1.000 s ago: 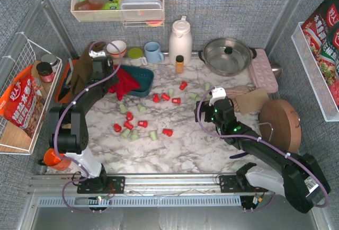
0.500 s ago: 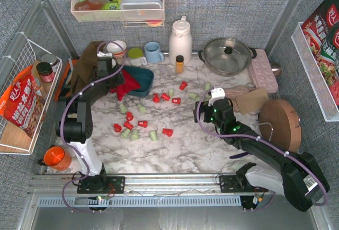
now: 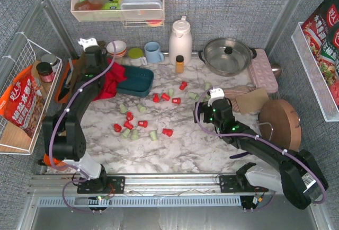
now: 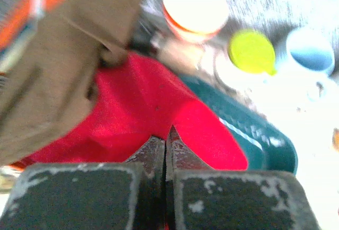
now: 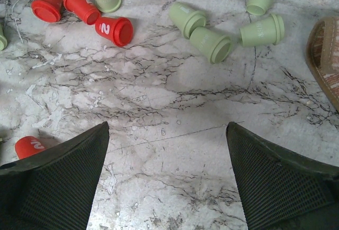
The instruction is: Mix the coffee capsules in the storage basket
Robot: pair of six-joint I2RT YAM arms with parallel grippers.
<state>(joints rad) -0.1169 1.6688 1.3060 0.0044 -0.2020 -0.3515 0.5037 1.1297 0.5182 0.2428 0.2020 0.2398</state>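
The dark teal storage basket (image 3: 139,77) (image 4: 254,134) stands at the back left of the marble table, its left end under a red cloth (image 3: 112,80) (image 4: 143,103). My left gripper (image 3: 101,73) (image 4: 167,134) is shut on that cloth, jaws pressed together. Red coffee capsules (image 3: 167,132) (image 5: 114,30) and mint green ones (image 3: 153,135) (image 5: 211,43) lie scattered on the table, outside the basket. My right gripper (image 3: 212,98) (image 5: 167,129) hangs open over bare marble, right of the capsules, holding nothing.
A brown cloth (image 3: 79,73) (image 4: 58,65) lies left of the red one. Along the back stand a bowl (image 3: 116,47), blue mug (image 3: 153,52), white jug (image 3: 180,39), small orange-brown bottle (image 3: 179,63) and lidded pan (image 3: 228,55). A round wooden board (image 3: 279,124) sits right.
My left gripper has shut and pulled back to the left, dragging the red cloth off most of the basket. The right arm has stayed still.
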